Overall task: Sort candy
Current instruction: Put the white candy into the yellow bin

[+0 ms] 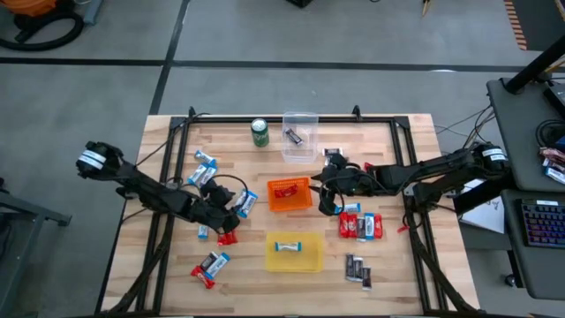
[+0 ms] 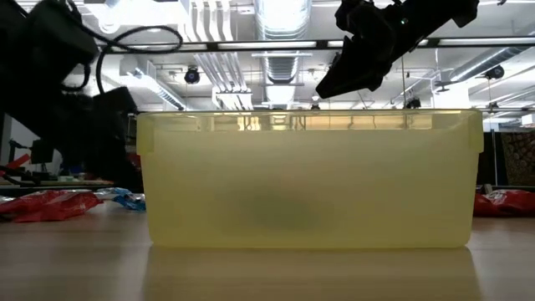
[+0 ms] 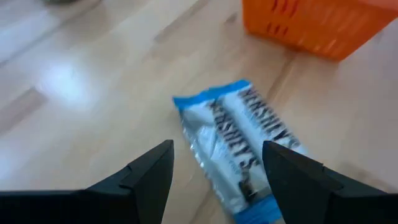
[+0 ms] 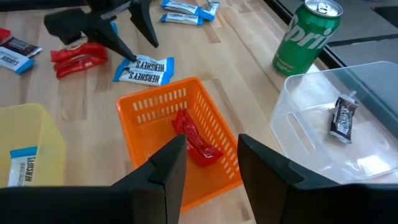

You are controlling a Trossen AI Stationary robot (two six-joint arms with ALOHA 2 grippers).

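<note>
My left gripper [image 3: 214, 171] hovers low with jaws parted over a blue-and-white candy bar [image 3: 244, 146] reading "HERSHEY'S", lying flat on the tabletop [image 3: 74, 81] just beside the orange basket [image 3: 311, 25]. My right gripper [image 4: 208, 155], jaws also spread and empty, hangs above that basket's rim, over the red candy [image 4: 198, 140] inside. A "Sprite" can [image 4: 308, 37] stands upright near the clear bin [image 4: 348, 155], which holds one dark bar [image 4: 342, 118]. The yellow bin [image 1: 294, 251] carries one blue-and-white bar [image 1: 289, 246]. Loose red bars [image 1: 360, 225] lie to the right, more wrappers [image 1: 205, 170] to the left; bare wood stays open along the front edge.
</note>
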